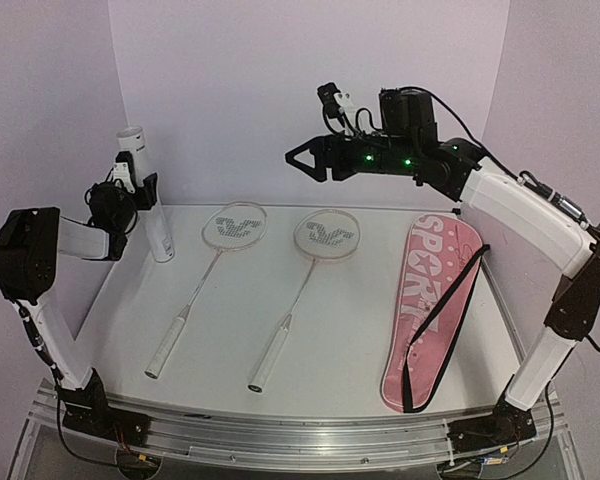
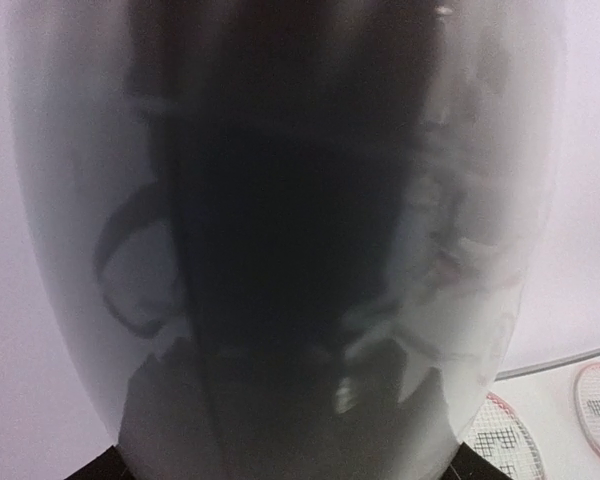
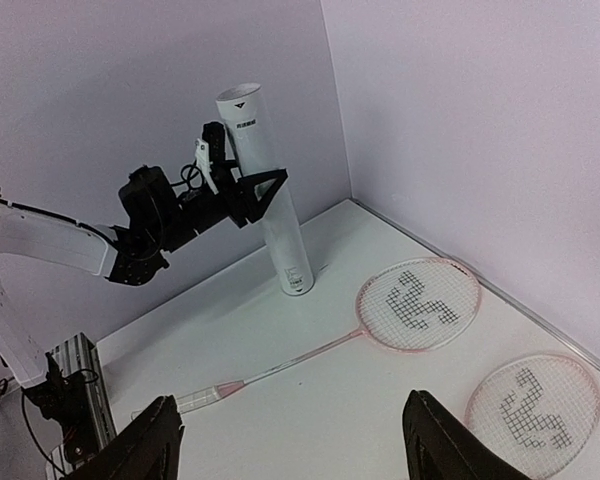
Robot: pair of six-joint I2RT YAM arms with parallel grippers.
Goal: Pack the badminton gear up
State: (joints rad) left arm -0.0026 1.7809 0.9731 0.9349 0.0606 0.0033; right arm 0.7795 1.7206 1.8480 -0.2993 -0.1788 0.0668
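Note:
Two rackets lie side by side on the white table, heads to the back: the left racket [image 1: 234, 227] [image 3: 417, 303] and the right racket [image 1: 327, 234] [image 3: 535, 403]. At the back left a tall white tube [image 1: 152, 205] [image 3: 270, 200] leans slightly, its base on the table. My left gripper [image 1: 143, 190] [image 3: 248, 188] is closed around its upper half, and the tube [image 2: 280, 200] fills the left wrist view. My right gripper [image 1: 302, 158] [image 3: 295, 445] hangs high above the rackets, open, with nothing between its fingers.
A long pink bag [image 1: 430, 300] with SPORT lettering and a black strap lies on the right side of the table. Purple walls close in the back and both sides. The arm bases stand at the near edge.

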